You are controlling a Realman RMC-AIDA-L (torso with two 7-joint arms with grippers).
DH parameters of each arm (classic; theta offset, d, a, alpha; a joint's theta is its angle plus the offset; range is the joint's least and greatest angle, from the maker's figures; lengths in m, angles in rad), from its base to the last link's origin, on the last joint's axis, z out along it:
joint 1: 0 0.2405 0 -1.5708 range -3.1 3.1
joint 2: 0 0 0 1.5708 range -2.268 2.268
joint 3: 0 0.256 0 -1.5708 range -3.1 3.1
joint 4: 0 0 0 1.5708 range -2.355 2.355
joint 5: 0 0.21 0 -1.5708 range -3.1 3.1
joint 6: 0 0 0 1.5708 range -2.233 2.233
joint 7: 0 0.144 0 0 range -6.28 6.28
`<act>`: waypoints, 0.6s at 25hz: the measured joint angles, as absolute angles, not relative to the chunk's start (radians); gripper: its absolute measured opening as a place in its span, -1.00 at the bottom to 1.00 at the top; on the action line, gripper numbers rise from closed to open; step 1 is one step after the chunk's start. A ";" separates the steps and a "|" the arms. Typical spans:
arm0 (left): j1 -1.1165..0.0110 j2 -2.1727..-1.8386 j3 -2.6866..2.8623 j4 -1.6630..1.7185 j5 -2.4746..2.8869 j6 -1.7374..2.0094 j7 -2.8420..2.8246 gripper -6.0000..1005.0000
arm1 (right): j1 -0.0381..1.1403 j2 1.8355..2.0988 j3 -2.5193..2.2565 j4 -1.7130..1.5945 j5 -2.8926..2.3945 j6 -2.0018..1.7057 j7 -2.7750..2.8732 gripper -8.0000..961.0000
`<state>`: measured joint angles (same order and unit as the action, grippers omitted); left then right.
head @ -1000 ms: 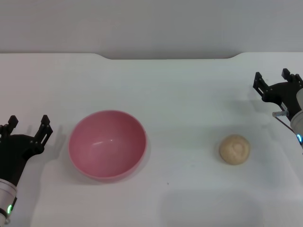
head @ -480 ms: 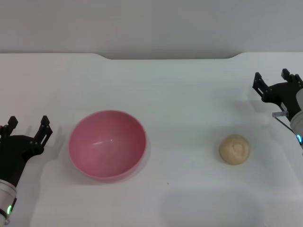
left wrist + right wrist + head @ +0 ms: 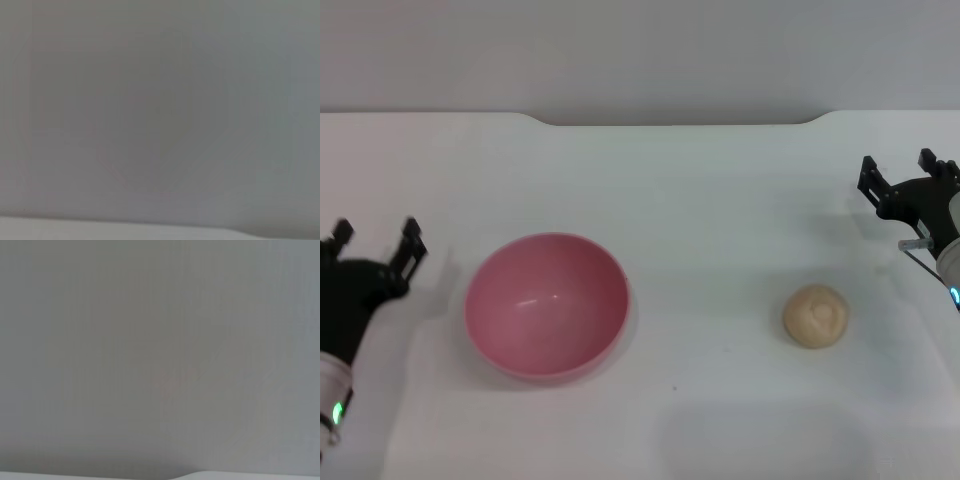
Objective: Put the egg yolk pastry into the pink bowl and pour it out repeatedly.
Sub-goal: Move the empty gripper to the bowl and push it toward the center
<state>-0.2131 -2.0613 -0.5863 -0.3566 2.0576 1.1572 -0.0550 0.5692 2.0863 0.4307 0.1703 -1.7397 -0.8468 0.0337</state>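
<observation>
Currently the task is at its start: no step is done as far as the head view shows. The egg yolk pastry sits on the white bench, right of centre, untouched and well apart from the pink bowl. The bowl stands upright, left of centre, and its inside is empty.

Left gripper: at the bench's left edge, beside the bowl but not touching it. Jaws spread apart, nothing between them.

Right gripper: at the far right edge, behind and to the right of the pastry, clear of it. Jaws likewise spread, holding nothing.

Both wrist views show only a plain grey surface w/ a pale strip along one edge; neither shows a task item or the fingers.

Remaining steps, judged from the layout:
1. Pick up the pastry, probably w/ the right gripper, which is nearer.
2. Place it in the bowl.
3. Grasp the bowl, tip it, pour the pastry out.
4. Repeat steps 1–3.

Note: the pastry is round, so it may roll when poured; keep the pour low and toward mid-bench.
</observation>
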 joint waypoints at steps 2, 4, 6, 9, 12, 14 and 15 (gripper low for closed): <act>-0.229 -2.060 -0.626 -0.356 2.060 1.159 -0.061 0.60 | 0.570 2.086 0.428 0.171 -1.741 -0.847 0.034 0.53; -0.256 -2.054 -0.661 -0.352 2.065 1.160 -0.074 0.60 | 0.571 2.086 0.426 0.171 -1.744 -0.847 0.034 0.53; -0.288 -2.041 -0.667 -0.350 2.072 1.154 -0.109 0.60 | 0.570 2.086 0.424 0.171 -1.745 -0.847 0.034 0.53; -0.341 -2.006 -0.662 -0.348 2.087 1.104 -0.201 0.60 | 0.568 2.086 0.424 0.170 -1.746 -0.847 0.034 0.54; -0.406 -1.963 -0.661 -0.347 2.135 0.999 -0.317 0.60 | 0.562 2.086 0.423 0.169 -1.746 -0.847 0.034 0.54; -0.441 -1.939 -0.664 -0.346 2.176 0.936 -0.371 0.60 | 0.556 2.086 0.423 0.169 -1.746 -0.847 0.034 0.54; -0.458 -1.927 -0.666 -0.346 2.196 0.908 -0.397 0.60 | 0.554 2.086 0.423 0.168 -1.747 -0.847 0.034 0.54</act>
